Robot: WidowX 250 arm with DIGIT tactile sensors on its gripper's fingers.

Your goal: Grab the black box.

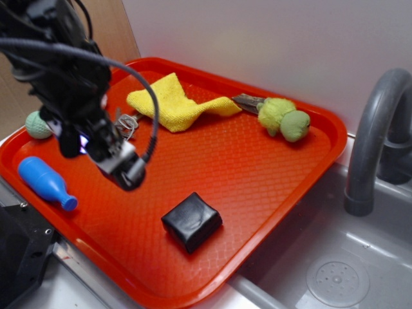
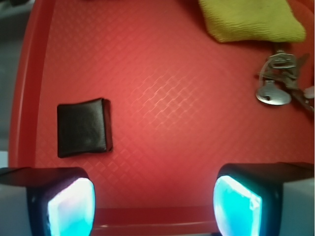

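Observation:
The black box (image 1: 192,221) is a small glossy squarish block lying flat on the red tray (image 1: 257,167), near its front edge. In the wrist view the black box (image 2: 83,127) lies left of centre, ahead of the left pad. My gripper (image 1: 119,168) hovers above the tray to the left of the box, apart from it. In the wrist view the gripper (image 2: 153,206) is open and empty, its two glowing cyan pads (image 2: 71,209) wide apart with bare tray between them.
A yellow cloth (image 1: 174,102), a green plush (image 1: 284,118), metal keys (image 2: 280,83), a blue bottle (image 1: 45,182) and a green ball (image 1: 37,125) lie on the tray. A grey faucet (image 1: 373,141) and sink (image 1: 335,270) are at the right.

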